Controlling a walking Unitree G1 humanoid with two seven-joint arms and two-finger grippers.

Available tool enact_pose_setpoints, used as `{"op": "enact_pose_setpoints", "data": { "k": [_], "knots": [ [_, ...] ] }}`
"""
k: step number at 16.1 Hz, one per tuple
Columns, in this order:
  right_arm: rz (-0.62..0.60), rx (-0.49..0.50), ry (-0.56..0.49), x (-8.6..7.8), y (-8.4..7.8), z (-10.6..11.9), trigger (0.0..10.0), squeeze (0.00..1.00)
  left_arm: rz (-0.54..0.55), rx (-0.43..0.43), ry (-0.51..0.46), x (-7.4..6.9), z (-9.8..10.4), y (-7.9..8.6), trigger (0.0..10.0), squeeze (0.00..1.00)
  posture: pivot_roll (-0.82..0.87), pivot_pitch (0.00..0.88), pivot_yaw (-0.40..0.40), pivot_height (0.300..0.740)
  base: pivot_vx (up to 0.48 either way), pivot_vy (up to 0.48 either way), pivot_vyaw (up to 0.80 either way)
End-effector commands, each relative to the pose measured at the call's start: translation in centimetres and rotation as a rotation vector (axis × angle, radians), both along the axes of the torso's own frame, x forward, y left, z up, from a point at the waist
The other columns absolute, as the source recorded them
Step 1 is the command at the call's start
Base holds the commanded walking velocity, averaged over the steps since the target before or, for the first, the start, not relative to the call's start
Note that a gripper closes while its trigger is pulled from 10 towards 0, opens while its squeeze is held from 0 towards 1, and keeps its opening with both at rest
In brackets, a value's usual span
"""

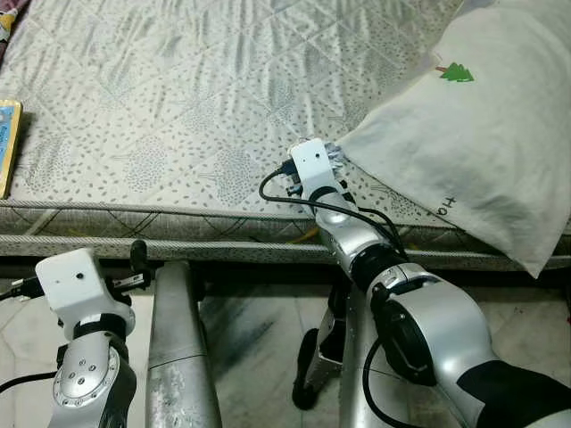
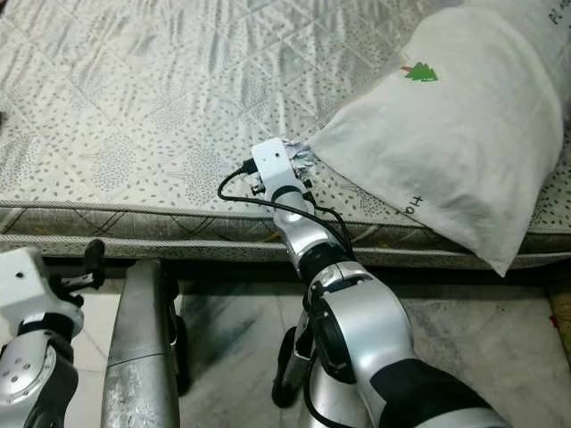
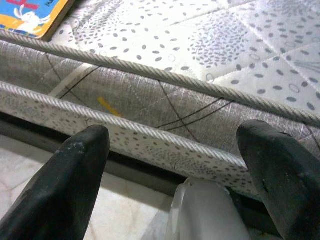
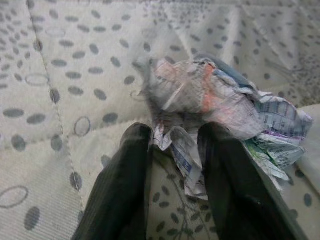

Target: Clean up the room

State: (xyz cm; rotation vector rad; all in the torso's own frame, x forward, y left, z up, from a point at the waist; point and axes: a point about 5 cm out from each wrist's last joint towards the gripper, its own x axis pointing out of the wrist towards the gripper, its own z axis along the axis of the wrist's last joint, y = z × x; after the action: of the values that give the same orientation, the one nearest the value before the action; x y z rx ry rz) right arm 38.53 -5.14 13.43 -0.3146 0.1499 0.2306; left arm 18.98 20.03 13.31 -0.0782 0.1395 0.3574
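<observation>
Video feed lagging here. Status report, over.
Right pincer shut on crumpled paper on mattress. Left pincer open, idle by bed edge. Pillow beside paper.

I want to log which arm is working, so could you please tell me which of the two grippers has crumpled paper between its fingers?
The right gripper, reaching over the mattress beside the pillow, pinches the crumpled paper. The left gripper is open and empty.

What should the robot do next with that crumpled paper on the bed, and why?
Probably lift the right end effector straight up. Its fingers look closed on an edge of the crumpled paper, which sits on the mattress right beside the pillow, so lifting would clear it without dragging the pillow.
</observation>
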Motion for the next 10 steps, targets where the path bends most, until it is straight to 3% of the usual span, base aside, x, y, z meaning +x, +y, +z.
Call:
{"op": "enact_pose_setpoints", "data": {
  "k": [1,10],
  "knots": [
    [-0.008,0.006,0.036,-0.10,-0.19,-0.48,0.0,0.00,0.015,0.002,0.021,-0.33,-0.47,0.26,10.0,0.00,0.28,0.247,-0.124,0.533,0.000,0.000,0.00],
    [-0.004,0.008,0.012,0.33,-0.60,0.32,0.0,0.00,0.021,0.005,0.003,0.16,-0.33,0.48,10.0,0.00,0.28,0.237,-0.123,0.533,0.000,0.000,0.00]
  ]
}}
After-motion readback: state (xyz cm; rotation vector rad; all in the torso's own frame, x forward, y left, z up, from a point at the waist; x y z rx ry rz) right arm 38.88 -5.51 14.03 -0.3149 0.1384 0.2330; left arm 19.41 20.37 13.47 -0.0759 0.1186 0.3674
